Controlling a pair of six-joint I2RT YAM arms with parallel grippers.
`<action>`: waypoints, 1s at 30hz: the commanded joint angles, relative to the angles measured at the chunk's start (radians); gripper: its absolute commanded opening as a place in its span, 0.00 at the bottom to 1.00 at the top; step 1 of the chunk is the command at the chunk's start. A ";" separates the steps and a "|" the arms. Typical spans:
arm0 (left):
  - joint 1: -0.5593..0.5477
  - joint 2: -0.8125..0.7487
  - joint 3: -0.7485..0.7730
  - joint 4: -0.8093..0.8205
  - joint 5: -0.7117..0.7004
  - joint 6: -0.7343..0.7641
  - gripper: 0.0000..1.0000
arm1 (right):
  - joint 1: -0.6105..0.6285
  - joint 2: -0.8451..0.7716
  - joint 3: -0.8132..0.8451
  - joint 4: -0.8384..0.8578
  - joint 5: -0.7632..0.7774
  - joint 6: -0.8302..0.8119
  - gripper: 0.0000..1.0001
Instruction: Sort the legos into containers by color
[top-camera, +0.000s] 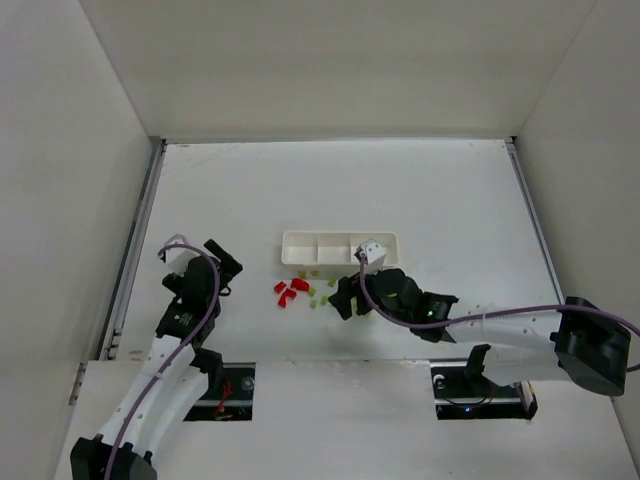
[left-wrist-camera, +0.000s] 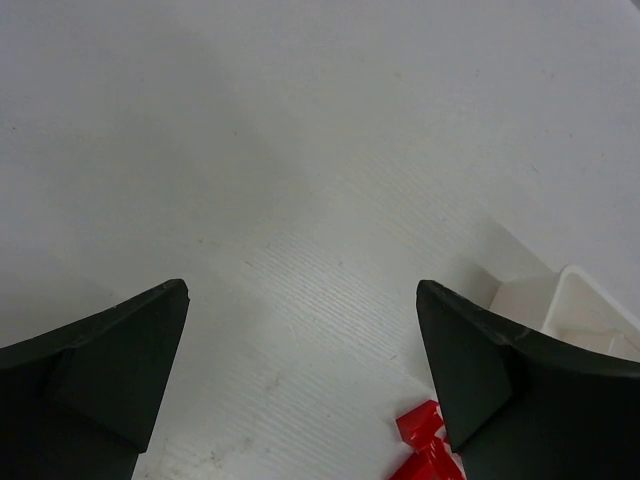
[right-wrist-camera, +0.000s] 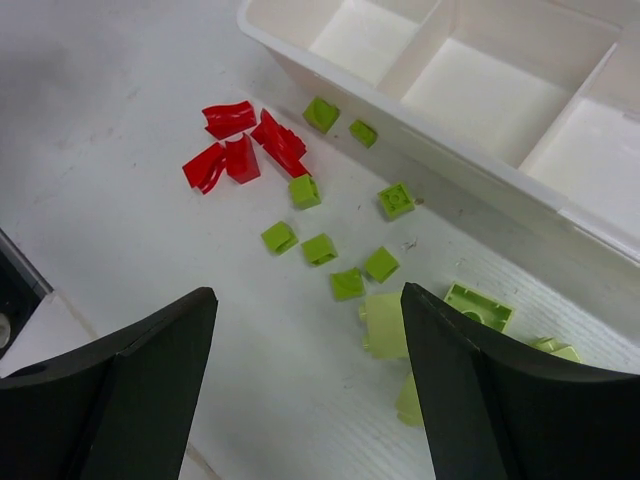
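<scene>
The white table (top-camera: 420, 200) carries a long white three-compartment tray (right-wrist-camera: 400, 120), with clustered red bricks (right-wrist-camera: 240, 158) and scattered lime-green bricks (right-wrist-camera: 320, 248) just beside its wall nearest the arms.

Left wrist view: the red legos (left-wrist-camera: 422, 428) run off the bottom edge; the tray (left-wrist-camera: 575, 295) shows only a corner. Right wrist view: some green legos (right-wrist-camera: 480, 303) sit half behind a finger (right-wrist-camera: 500, 400).

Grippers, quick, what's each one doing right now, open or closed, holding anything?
Left gripper: open, holding nothing.
Right gripper: open, holding nothing.
</scene>
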 joint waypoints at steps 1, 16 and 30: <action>0.020 -0.008 -0.011 0.108 0.021 -0.014 1.00 | -0.021 -0.001 0.034 0.072 -0.030 -0.026 0.77; -0.167 0.004 -0.041 0.242 -0.137 -0.181 1.00 | -0.010 0.174 0.093 0.187 -0.087 0.005 0.45; -0.230 0.132 -0.039 0.261 0.009 -0.026 0.25 | -0.064 0.484 0.286 0.189 -0.155 -0.065 0.68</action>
